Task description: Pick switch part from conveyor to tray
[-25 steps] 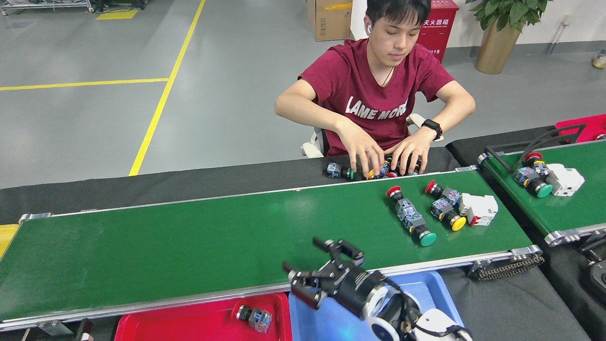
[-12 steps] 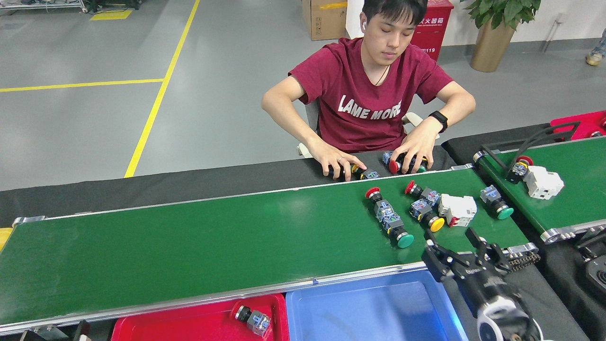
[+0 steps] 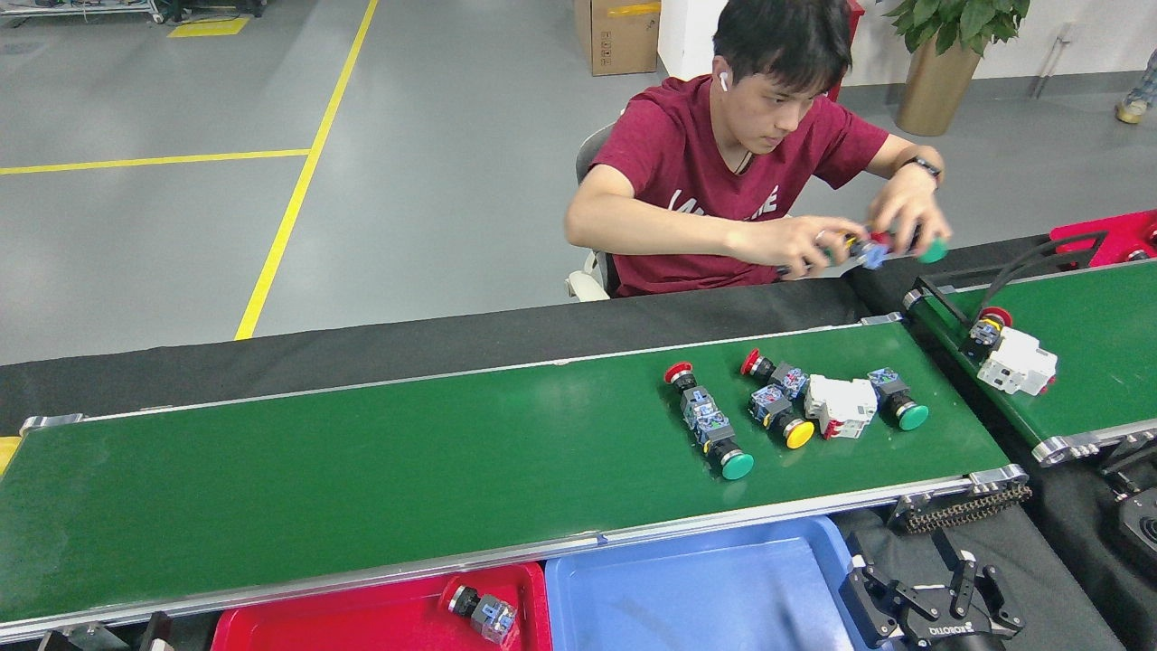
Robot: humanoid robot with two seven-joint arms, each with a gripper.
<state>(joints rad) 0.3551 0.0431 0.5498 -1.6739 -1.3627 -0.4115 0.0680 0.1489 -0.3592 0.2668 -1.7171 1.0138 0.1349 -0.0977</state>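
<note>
Hovering low beside the blue tray, right fingers spread and empty, clear of the switches riding the conveyor.

Matt green conveyor with brushed metal rails; glossy plastic red tray and blue tray beside it.

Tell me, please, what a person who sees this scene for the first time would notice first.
First, the person in a dark red T-shirt sitting behind the belt, both hands raised and holding small switch parts. Next, the long green conveyor belt with silver rails, carrying a cluster of push-button switch parts with red, yellow and green caps near its right end. In front lie a red plastic tray and a blue plastic tray; the right black claw waits, open, beside them.
</note>
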